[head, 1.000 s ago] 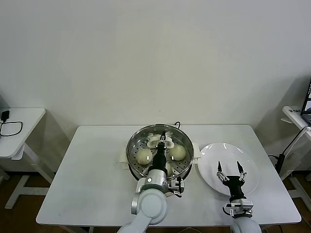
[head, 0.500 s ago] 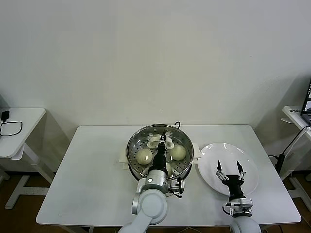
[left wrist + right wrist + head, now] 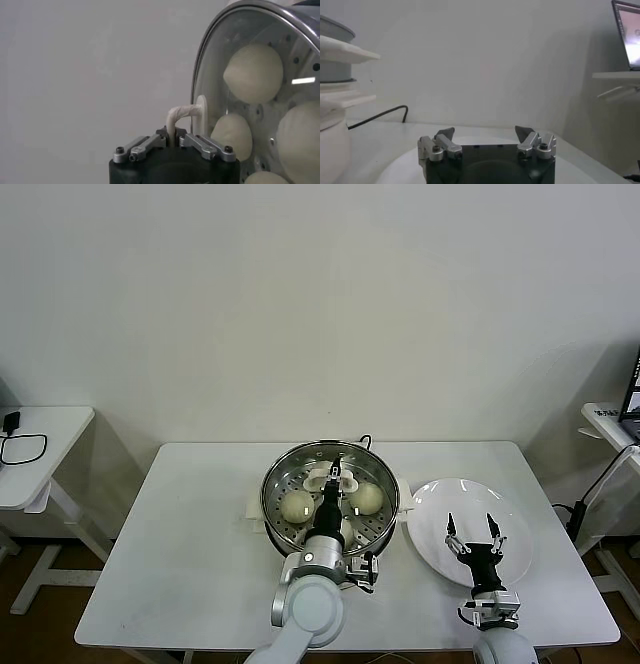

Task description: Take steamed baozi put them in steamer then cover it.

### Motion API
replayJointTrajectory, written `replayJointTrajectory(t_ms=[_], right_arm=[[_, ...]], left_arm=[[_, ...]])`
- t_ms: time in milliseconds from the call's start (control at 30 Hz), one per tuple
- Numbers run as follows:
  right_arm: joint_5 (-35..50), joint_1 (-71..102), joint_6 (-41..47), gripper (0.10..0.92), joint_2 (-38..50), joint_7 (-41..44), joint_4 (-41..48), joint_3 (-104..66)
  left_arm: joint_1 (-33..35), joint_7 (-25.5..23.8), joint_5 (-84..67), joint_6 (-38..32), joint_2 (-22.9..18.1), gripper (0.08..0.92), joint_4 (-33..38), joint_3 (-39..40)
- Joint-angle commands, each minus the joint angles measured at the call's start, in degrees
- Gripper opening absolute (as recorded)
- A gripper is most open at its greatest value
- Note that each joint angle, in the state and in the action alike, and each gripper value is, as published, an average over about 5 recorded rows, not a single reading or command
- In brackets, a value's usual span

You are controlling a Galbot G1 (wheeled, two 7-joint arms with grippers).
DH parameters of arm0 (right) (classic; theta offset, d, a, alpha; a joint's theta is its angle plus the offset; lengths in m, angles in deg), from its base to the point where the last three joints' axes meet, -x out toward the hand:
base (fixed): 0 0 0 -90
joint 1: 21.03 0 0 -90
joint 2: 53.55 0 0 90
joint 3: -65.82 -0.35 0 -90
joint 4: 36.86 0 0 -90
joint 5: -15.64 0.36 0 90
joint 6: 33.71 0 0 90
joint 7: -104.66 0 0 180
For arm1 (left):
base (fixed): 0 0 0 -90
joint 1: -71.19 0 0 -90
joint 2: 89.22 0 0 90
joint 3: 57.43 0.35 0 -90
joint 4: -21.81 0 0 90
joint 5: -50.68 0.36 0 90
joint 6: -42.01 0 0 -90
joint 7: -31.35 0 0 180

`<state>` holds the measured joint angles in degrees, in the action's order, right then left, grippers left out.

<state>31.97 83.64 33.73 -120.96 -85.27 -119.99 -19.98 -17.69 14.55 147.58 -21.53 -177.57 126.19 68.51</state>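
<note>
White table (image 3: 190, 524): left end effector (image 3: 172, 141) grips lid handle (image 3: 181, 116), hiding baozi (image 3: 297, 505); right end effector (image 3: 474, 533) gapes.

Seen from the head: steamer (image 3: 330, 496) stood on the white worktop (image 3: 190, 554), lid handle (image 3: 331, 476) over its middle. Held two steamed baozi (image 3: 297, 505) in plain sight, one on either side of the left arm. Left tool (image 3: 335, 474) reached in over the steamer's near rim and pinched that handle. Just right of the steamer lay a white plate (image 3: 440, 494). Right tool (image 3: 474, 529) hovered over the plate's near part, fingers spread wide, well apart from the steamer.
</note>
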Motion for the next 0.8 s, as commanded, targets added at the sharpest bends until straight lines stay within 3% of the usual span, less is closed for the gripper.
replayJointTrajectory(t_ms=[33,367,700,800], right_arm=[[-0.05,-0.01,0.01,0.823,-0.02,-0.03,-0.15,0.1],[-0.33,0.07,0.09,0.823,0.02,-0.12,-0.54,0.31],[-0.9,-0.07,0.32,0.823,-0.01,-0.32,-1.54,0.51],[-1.1,0.2,0.38,0.823,0.22,-0.14,-2.15,0.55]], left_arm=[[0.41,0.22,0.02,-0.22,0.11,0.27,0.37,-0.37],[3.06,-0.36,-0.34,-0.15,1.98,0.539,5.46,-0.13],[9.63,-1.72,-4.84,0.28,6.88,0.578,15.97,0.8],[11.57,-1.11,-6.84,0.17,8.13,0.63,19.66,-0.28]])
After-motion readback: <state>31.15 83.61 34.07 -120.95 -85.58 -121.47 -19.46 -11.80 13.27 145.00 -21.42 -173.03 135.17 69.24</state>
